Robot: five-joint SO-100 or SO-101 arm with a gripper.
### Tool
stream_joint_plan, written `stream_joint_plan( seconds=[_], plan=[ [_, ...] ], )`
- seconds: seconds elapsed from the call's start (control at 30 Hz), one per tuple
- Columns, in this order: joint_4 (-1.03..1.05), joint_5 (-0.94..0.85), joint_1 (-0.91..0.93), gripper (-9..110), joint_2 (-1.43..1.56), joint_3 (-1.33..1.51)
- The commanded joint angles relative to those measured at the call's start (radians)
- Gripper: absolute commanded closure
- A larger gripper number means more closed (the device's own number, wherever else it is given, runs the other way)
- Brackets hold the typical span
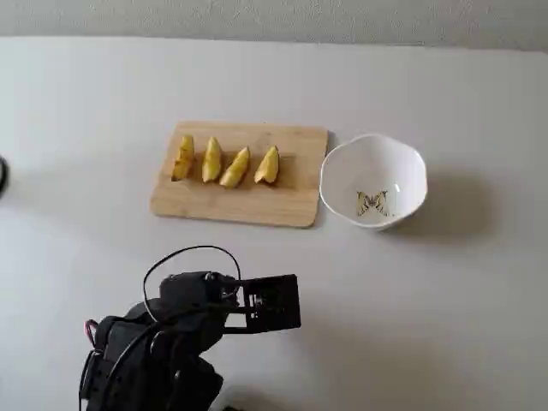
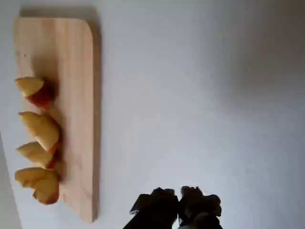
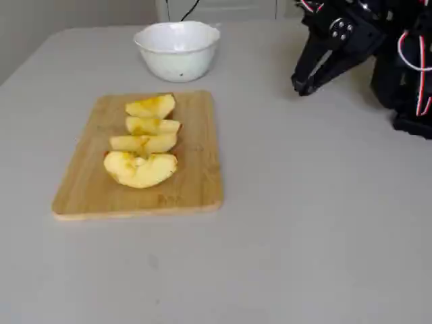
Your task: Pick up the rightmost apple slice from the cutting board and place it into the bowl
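Four yellow apple slices lie in a row on the bamboo cutting board (image 1: 291,201). The rightmost apple slice (image 1: 268,164) is the one nearest the white wavy-rimmed bowl (image 1: 407,154), which has a butterfly drawing inside and holds nothing. The slice is farthest on the board in another fixed view (image 3: 151,106) and topmost in the wrist view (image 2: 31,87). My gripper (image 3: 302,86) is shut and empty. It hovers over bare table, well short of the board (image 3: 196,142) and bowl (image 3: 177,50). Its closed tips show at the bottom of the wrist view (image 2: 180,200).
The slice with brown streaks (image 1: 182,158) is at the left end of the row. The arm's black body with cables (image 1: 154,360) fills the lower left of a fixed view. The table is plain pale grey around the board (image 2: 81,119).
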Motion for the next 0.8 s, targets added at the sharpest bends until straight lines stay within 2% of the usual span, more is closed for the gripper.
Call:
stream_joint_plan(
  seconds=[0.0, 0.27, 0.77],
  plan=[
    [-0.014, -0.411, -0.236, 90, 0.014, 0.028],
    [-0.014, -0.414, -0.236, 90, 0.014, 0.028],
    [0.063, -0.588, -0.313, 90, 0.032, 0.025]
  ],
)
